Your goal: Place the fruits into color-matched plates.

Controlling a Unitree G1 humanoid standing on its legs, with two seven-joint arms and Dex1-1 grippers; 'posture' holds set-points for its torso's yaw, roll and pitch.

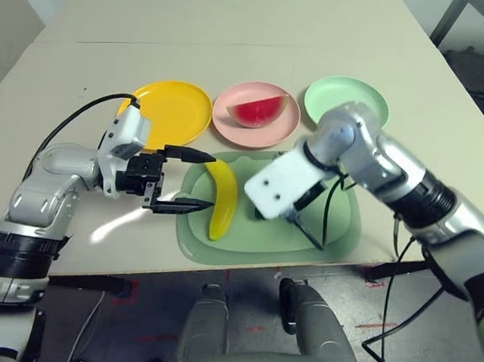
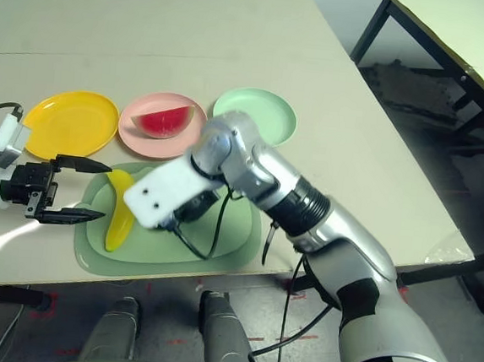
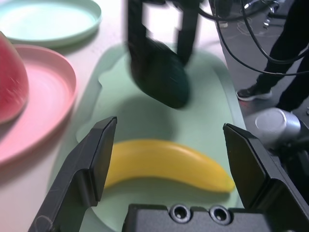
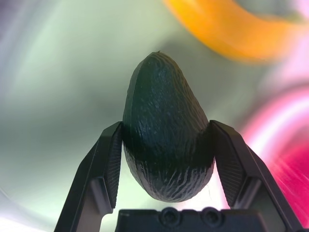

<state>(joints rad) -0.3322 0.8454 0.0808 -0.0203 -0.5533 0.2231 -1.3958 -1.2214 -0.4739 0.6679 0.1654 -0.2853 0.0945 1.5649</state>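
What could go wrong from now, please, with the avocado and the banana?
The avocado, pinched between the right gripper's fingertips above the mat, might slip out if the smooth, rounded sides slide. The left gripper's open fingers are not yet around the banana; closing off-centre could push it aside.

It seems to be a robotics lab: a humanoid's jointed silver arms (image 2: 299, 203) trailing black cables (image 2: 284, 333) over a plain pale desk (image 1: 228, 44), red marks on the grey floor (image 1: 256, 313), and a second metal-framed desk (image 2: 470, 40) nearby.
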